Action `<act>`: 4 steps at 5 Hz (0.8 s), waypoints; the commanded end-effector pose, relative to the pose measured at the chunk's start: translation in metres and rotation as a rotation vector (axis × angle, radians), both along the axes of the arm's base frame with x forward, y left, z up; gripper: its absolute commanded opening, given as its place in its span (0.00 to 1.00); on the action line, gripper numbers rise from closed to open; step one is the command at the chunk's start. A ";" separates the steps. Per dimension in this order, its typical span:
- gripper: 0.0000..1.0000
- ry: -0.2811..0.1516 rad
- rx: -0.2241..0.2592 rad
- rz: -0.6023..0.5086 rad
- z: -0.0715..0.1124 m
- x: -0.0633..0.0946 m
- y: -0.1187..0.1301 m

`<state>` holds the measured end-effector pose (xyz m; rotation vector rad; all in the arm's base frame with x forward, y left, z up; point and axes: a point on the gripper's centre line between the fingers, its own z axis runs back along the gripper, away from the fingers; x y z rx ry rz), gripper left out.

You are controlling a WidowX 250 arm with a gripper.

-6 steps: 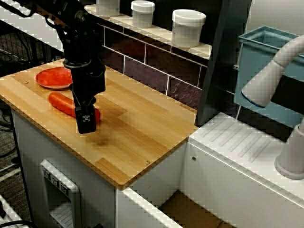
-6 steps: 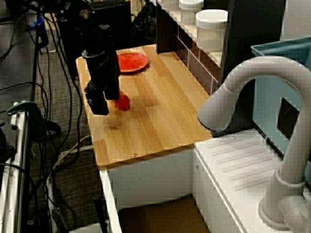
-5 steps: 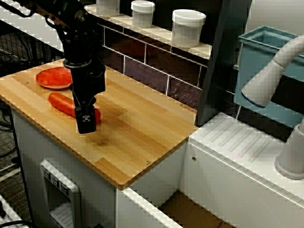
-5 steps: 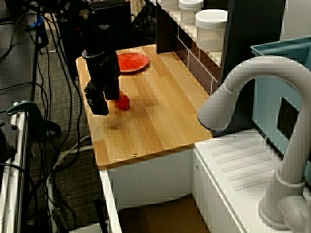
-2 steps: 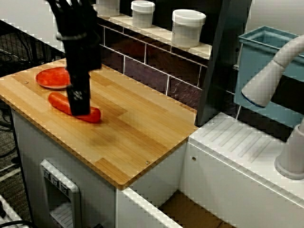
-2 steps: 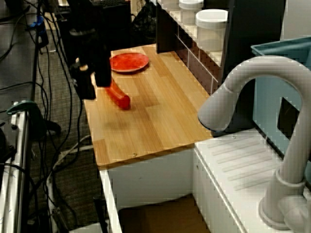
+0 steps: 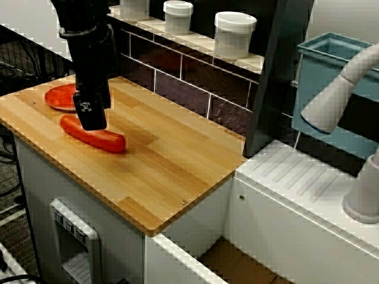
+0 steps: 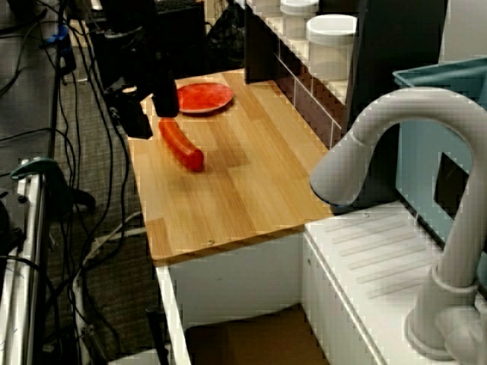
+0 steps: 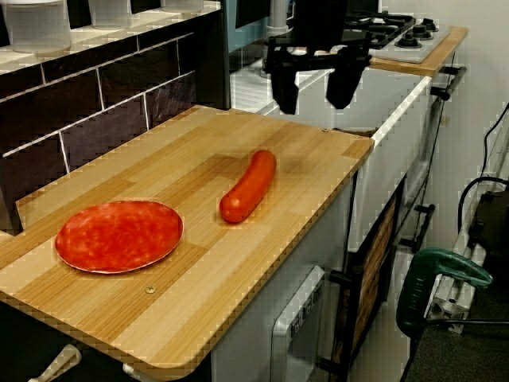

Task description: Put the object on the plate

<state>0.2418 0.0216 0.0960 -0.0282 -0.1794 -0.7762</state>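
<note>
lying flat: the plate [image 9: 119, 235], a round red-orange dish with a mottled glossy face and a shallow rim, is seen on the wooden counter [image 9: 302, 151] at the left.
surface: the counter is made of pale banded wood strips with a rounded corner; dark glossy tiles [image 9: 103, 119] are set behind it.
object: the sausage [image 9: 248, 185], long, smooth, shiny red with rounded ends, is laid on the wood just right of the plate, apart from it.
axis: its long axis is run from the near end by the plate toward the far right corner of the counter.
gripper: the gripper [image 9: 316, 83], black, is held above the counter past the sausage's far end; the fingers [image 9: 285, 86] are spread wide, nothing is pinched, and the sausage is not between them.
</note>
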 end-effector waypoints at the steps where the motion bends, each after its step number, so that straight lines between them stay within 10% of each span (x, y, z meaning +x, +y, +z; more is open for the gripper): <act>1: 1.00 -0.091 0.073 -0.246 -0.004 0.027 0.034; 4: 1.00 -0.045 0.090 -0.407 -0.020 0.036 0.060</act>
